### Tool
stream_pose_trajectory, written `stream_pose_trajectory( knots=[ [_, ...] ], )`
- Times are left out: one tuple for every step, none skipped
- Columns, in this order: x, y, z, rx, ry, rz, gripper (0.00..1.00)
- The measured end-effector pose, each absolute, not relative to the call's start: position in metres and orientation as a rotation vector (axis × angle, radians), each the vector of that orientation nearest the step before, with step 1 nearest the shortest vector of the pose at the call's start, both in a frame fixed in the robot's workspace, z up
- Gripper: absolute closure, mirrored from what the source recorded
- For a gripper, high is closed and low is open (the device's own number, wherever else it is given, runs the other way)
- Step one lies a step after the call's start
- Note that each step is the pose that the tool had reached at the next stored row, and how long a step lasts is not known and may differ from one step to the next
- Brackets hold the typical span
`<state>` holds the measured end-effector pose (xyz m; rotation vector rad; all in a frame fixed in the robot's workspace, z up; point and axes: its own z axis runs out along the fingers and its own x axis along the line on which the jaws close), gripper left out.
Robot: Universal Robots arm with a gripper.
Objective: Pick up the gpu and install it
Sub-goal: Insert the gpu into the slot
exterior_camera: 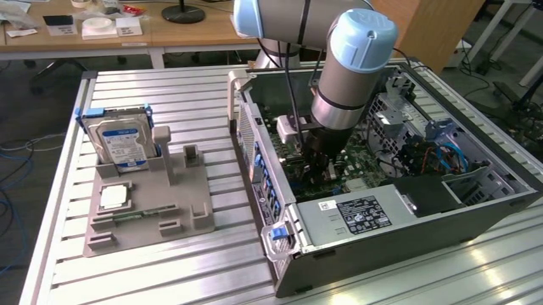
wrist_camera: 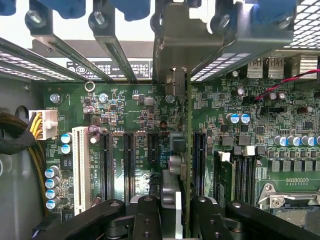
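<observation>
The gpu (wrist_camera: 188,125) appears edge-on in the wrist view as a slim green blade. Its metal bracket (wrist_camera: 175,50) sits at the case's rear slot openings. My gripper (wrist_camera: 176,212) is shut on the card, with a black finger (wrist_camera: 145,215) on either side of it. The card stands upright over the motherboard (wrist_camera: 135,110), along the line of the black expansion slots (wrist_camera: 152,150); I cannot tell whether it is seated. In the exterior view the gripper (exterior_camera: 321,166) reaches down into the open computer case (exterior_camera: 398,241).
A hard drive (exterior_camera: 123,143) with a blue-white label stands in a grey fixture (exterior_camera: 144,210) at the exterior view's left. Inside the case are the power supply (exterior_camera: 360,216), memory slots (wrist_camera: 240,175), yellow cables (wrist_camera: 20,135) and blue slot latches (wrist_camera: 67,7).
</observation>
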<state>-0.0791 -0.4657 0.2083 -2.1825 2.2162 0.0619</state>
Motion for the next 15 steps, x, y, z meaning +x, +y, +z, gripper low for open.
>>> stream_pose_trajectory(
  knots=[
    [-0.079,-0.466,0.208,-2.183,2.216,0.062,0.72],
    [-0.079,-0.466,0.208,-2.183,2.216,0.062,0.72],
    [-0.079,-0.466,0.208,-2.183,2.216,0.062,0.72],
    [-0.079,-0.466,0.208,-2.182,2.216,0.062,0.72],
    [-0.079,-0.465,0.207,-2.18,2.214,0.065,0.71],
    [-0.079,-0.465,0.207,-2.18,2.215,0.064,0.71],
    [-0.079,-0.465,0.208,-2.181,2.216,0.063,0.65],
    [-0.079,-0.466,0.208,-2.182,2.216,0.062,0.65],
    [-0.079,-0.466,0.208,-2.182,2.216,0.062,0.65],
    [-0.079,-0.466,0.208,-2.182,2.216,0.062,0.65],
    [-0.079,-0.466,0.209,-2.183,2.216,0.062,0.65],
    [-0.079,-0.466,0.211,-2.183,2.216,0.062,0.65],
    [-0.079,-0.466,0.212,-2.182,2.216,0.061,0.65],
    [-0.079,-0.466,0.214,-2.182,2.216,0.061,0.65],
    [-0.079,-0.466,0.217,-2.182,2.215,0.06,0.65]
  ],
)
